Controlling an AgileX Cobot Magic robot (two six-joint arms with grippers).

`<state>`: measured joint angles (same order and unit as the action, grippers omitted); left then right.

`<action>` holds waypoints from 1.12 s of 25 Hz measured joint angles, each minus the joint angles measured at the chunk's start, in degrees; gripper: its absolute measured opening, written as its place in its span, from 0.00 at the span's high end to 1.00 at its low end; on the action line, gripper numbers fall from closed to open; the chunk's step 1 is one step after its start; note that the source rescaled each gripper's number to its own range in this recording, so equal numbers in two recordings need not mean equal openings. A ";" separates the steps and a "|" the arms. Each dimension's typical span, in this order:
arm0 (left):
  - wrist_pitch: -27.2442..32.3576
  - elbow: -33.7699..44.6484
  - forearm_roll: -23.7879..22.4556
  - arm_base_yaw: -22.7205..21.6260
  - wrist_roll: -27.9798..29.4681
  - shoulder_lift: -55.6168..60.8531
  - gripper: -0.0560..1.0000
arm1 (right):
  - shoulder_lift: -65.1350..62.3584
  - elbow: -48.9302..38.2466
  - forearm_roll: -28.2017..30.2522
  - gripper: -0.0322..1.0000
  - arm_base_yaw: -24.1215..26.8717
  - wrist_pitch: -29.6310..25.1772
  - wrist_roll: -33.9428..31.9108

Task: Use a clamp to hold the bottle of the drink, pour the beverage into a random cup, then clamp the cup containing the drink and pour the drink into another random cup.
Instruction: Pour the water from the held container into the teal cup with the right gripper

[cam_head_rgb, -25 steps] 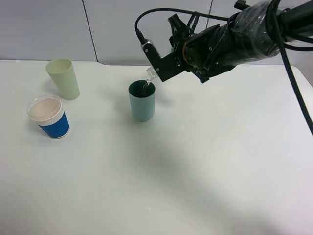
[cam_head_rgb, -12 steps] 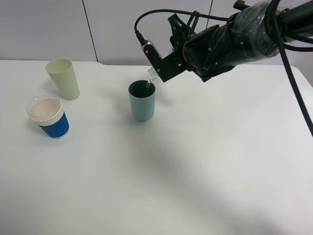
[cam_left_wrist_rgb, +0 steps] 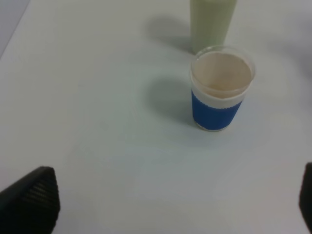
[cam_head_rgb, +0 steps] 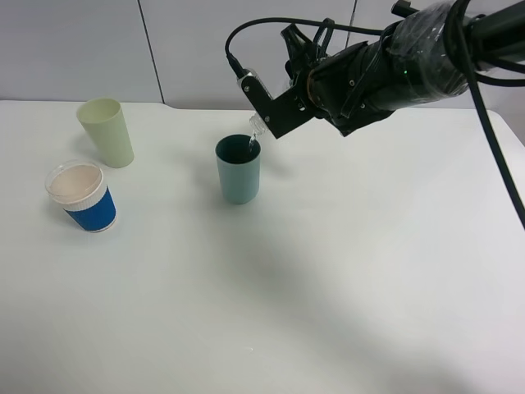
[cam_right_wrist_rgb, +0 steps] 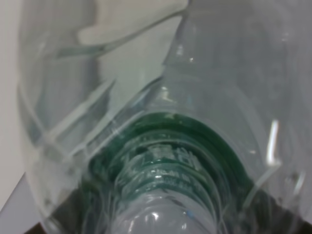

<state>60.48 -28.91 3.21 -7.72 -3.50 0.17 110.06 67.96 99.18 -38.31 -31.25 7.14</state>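
Right hand point(cam_head_rgb: 267, 107) clamps the tipped bottle point(cam_right_wrist_rgb: 161, 156) over the teal cup point(cam_head_rgb: 239, 171); left hand point(cam_left_wrist_rgb: 168, 204) gapes, apparently empty

Teal cup point(cam_head_rgb: 239, 176); pale green tumbler point(cam_head_rgb: 108, 135); blue-sleeved white cup point(cam_head_rgb: 83, 197)

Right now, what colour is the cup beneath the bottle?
Teal cup, darker inside; best in exterior high view.

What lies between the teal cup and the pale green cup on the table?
Nothing: the high view shows only bare white table between the teal cup and the pale green cup. The blue-sleeved cup stands off that line.
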 joint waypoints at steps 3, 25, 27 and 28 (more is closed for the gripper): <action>0.00 0.00 0.00 0.00 0.00 0.00 0.00 | 0.00 0.00 0.00 0.96 0.00 0.00 0.00; 0.00 0.00 0.00 0.00 0.00 0.00 0.00 | 1.53 1.81 0.00 0.96 0.00 1.98 0.43; 0.00 0.00 0.00 0.00 0.00 0.00 0.00 | 2.03 3.26 0.00 0.96 -0.46 1.93 0.48; 0.00 0.00 0.00 0.00 0.00 0.00 0.00 | 2.31 4.07 0.00 0.96 -0.79 1.86 0.48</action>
<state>60.48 -28.91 3.21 -7.72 -3.50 0.17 112.37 72.03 99.18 -39.11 -29.39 7.62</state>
